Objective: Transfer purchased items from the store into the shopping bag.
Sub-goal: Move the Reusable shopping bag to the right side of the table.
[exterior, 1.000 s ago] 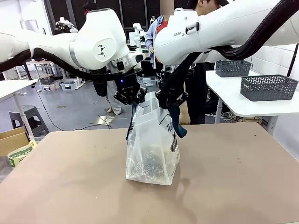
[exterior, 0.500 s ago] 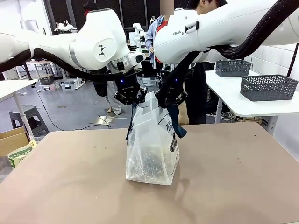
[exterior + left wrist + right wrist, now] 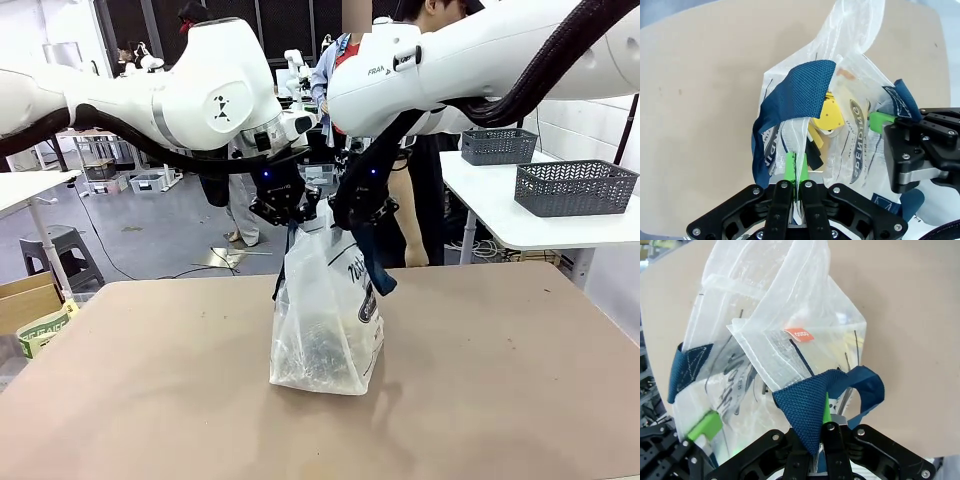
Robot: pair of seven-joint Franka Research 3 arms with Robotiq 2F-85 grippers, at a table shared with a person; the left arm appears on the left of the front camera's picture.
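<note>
Pinching shopping bag (image 3: 325,320) top: left claw (image 3: 795,166), right claw (image 3: 825,414).

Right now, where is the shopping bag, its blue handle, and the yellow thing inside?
shopping bag (image 3: 325,330): front view, middle of its see-through side.
blue strap handle (image 3: 802,92): left wrist view, the wide woven loop.
yellow item (image 3: 830,114): left wrist view, its flat yellow face inside the bag.

I read "FRAN" on the right arm (image 3: 450,55); dark print on the shopping bag (image 3: 860,85) seems to say "SPENDING".
</note>
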